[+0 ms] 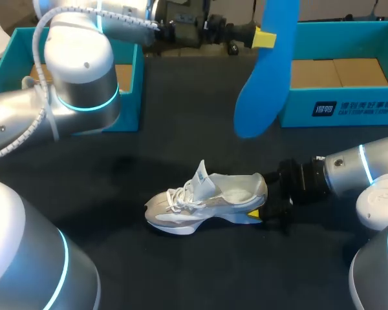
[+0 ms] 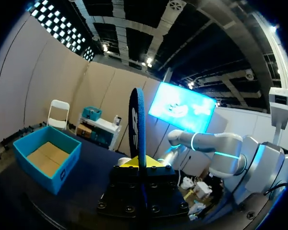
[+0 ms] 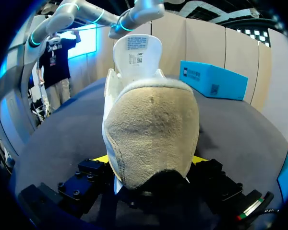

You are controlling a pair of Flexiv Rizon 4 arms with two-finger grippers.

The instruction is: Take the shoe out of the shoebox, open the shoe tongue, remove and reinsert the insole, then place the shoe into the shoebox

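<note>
A white and grey sneaker [image 1: 204, 197] lies on the black table, toe to the left and tongue pulled up. My right gripper [image 1: 260, 210] is at its heel, one finger on each side, shut on it. In the right wrist view the heel [image 3: 151, 129] sits between the yellow tips of the gripper [image 3: 151, 162], with the tongue [image 3: 137, 50] standing up ahead. High over the table, my left gripper [image 1: 265, 37] is shut on the blue insole [image 1: 262, 84], which hangs down. The left wrist view shows the insole [image 2: 137, 122] edge-on, rising from that gripper [image 2: 140, 165].
An open teal shoebox [image 1: 349, 106] stands at the back right and a second open teal box [image 1: 132, 87] at the back left, partly behind my left arm. A teal box [image 3: 211, 79] lies beyond the shoe in the right wrist view, another [image 2: 48, 155] in the left wrist view.
</note>
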